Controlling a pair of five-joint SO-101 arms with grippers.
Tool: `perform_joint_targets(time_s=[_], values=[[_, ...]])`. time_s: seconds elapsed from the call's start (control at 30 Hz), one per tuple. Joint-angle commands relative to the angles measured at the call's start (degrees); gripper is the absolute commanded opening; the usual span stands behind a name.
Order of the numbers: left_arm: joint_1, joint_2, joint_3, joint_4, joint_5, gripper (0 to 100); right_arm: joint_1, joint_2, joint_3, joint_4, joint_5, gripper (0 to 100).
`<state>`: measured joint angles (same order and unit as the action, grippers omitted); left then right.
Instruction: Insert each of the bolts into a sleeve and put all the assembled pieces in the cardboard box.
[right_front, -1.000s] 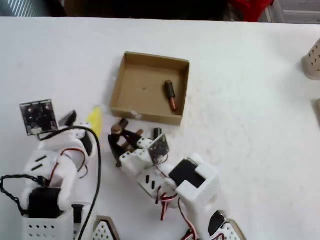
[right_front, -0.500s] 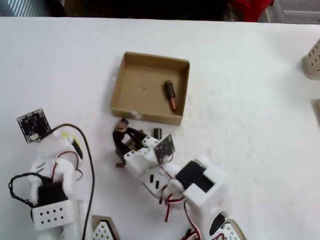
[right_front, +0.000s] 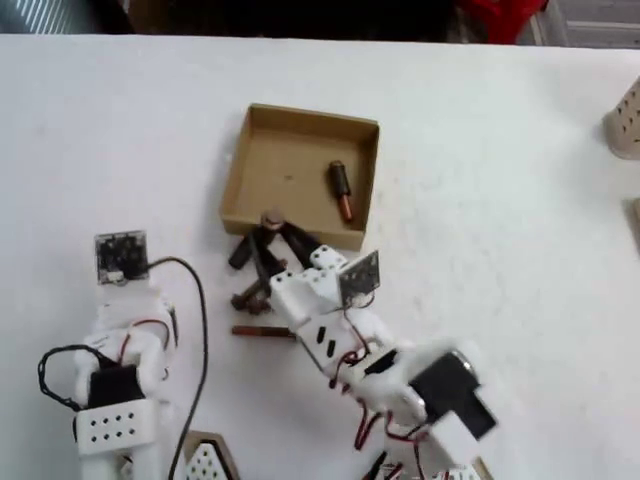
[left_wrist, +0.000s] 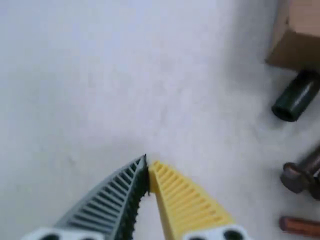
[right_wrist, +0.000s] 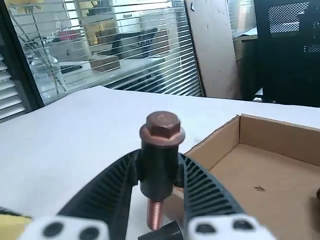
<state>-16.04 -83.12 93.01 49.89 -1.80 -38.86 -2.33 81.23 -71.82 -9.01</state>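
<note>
My right gripper (right_wrist: 159, 172) is shut on a black sleeve (right_wrist: 156, 167) with a copper bolt (right_wrist: 162, 126) through it, held upright. From above, this assembled piece (right_front: 270, 220) hangs at the near wall of the cardboard box (right_front: 262, 160). Another assembled piece (right_front: 341, 190) lies inside the box. On the table before the box lie a loose black sleeve (right_front: 243, 252), a dark bolt (right_front: 250, 297) and a copper bolt (right_front: 262, 331). My left gripper (left_wrist: 148, 169) is shut and empty over bare table, well apart from the sleeve (left_wrist: 295, 96) and the bolt (left_wrist: 300, 175).
The left arm (right_front: 118, 340) sits at the table's near left, the right arm (right_front: 390, 370) near the middle front. A pale perforated object (right_front: 625, 122) stands at the far right edge. Window blinds and a leaning board (right_wrist: 215, 47) show in the room behind.
My right gripper has risen and moved toward the box with the assembled piece. The left arm has drawn back and turned. Two bolts now show on the table.
</note>
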Motion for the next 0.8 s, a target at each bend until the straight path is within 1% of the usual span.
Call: perform_joint_targets(time_s=[0.0, 0.1, 0.2, 0.37, 0.43, 0.5, 0.6, 0.77], values=[[2.33, -0.31, -0.35, 1.14, -1.23, 2, 2.86, -11.82, -0.70, 8.75, -0.44, 1.6], [2.42, -0.31, 0.79, 0.88, -1.23, 2, 5.76, -20.09, -2.20, 21.23, -0.44, 1.6], [2.42, -0.31, 0.88, 1.05, -1.23, 2, 9.19, -27.91, -5.98, 38.99, -0.44, 1.6], [2.68, -0.31, 0.97, 1.14, -1.23, 2, 13.85, -34.77, -20.31, 72.40, -0.35, 1.6], [2.68, -0.31, 0.97, 1.14, -1.23, 2, 14.37, -34.42, -26.64, 82.07, -0.26, 1.7], [2.68, -0.31, 0.88, 1.23, -1.23, 2, 14.46, -33.10, -32.00, 88.31, -0.09, 1.8], [2.68, -0.31, 0.88, 1.23, -1.23, 2, 14.55, -29.76, -38.95, 93.93, 0.00, 2.0], [2.68, -0.40, 0.88, 1.23, -1.23, 2, 16.40, -20.00, -49.85, 97.54, 0.18, 2.2]])
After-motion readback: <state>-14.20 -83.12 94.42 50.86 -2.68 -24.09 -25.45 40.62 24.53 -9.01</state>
